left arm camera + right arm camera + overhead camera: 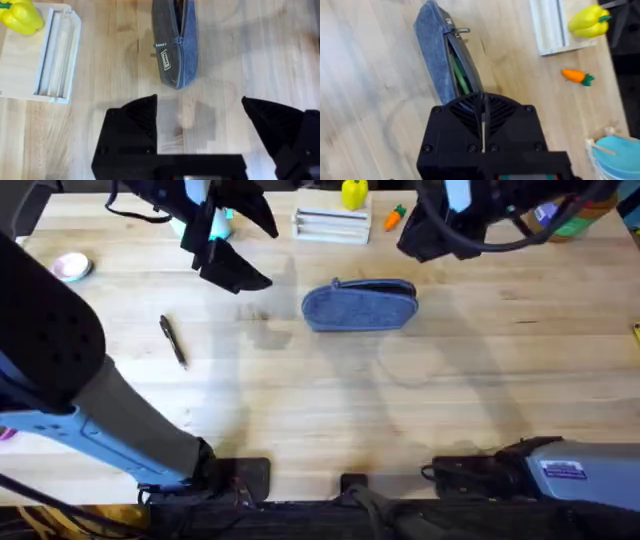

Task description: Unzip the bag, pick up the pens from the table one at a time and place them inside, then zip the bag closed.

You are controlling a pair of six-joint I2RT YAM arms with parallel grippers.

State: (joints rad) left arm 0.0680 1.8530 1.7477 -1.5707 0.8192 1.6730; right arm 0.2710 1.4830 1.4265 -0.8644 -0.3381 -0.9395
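The blue-grey bag [360,307] lies in the middle of the table [300,400]. In the right wrist view the bag [432,55] gapes open along its zipper, with green pens [460,76] lying inside. One dark pen [173,340] rests on the wood to the left of the bag. My left gripper [240,278] hovers up and left of the bag; its fingers [142,112] stand wide apart and open over bare wood, short of the bag's end [176,50]. My right gripper [420,240] hangs above the bag's right end, shut [483,97], with nothing seen in it.
Behind the bag stand a white tray [330,225], a yellow toy pepper [353,194] and a small toy carrot [395,217]. A round pink-and-white object [72,267] lies at the far left. A blue bowl [615,150] sits at the right.
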